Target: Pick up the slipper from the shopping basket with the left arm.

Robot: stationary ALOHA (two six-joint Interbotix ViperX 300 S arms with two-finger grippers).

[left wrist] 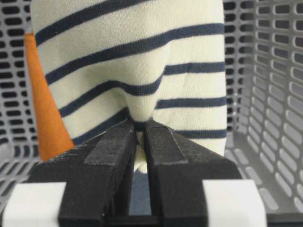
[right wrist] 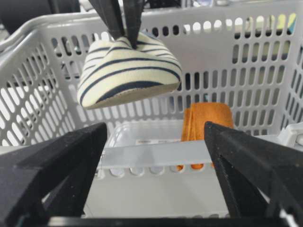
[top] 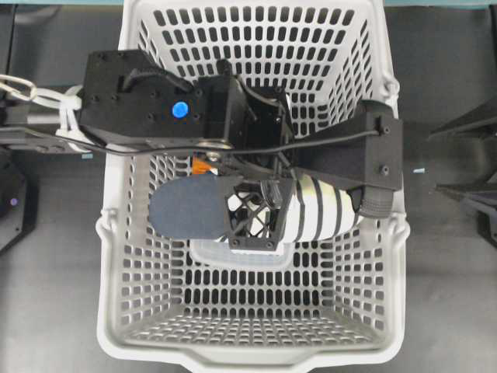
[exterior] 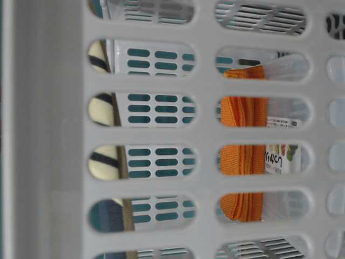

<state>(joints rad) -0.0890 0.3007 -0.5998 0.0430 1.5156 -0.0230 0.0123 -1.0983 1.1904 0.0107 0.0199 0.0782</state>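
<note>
Currently left claw point(left wrist: 140, 142) clenched on thin pinch of slipper point(right wrist: 129, 71) upper; slipper hanging clear above shopping basket point(top: 116, 326) floor. Right claw point(right wrist: 156, 156) released, idle outside. Risk: small fabric fold slipping free, slipper dropping onto orange cloth point(right wrist: 206, 127).

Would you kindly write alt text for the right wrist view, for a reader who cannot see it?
A striped slipper hangs pinched by its fabric in the left gripper, lifted off the floor of the grey basket. Behind it an orange cloth stands in the basket, and the open right gripper frames the foreground.
</note>
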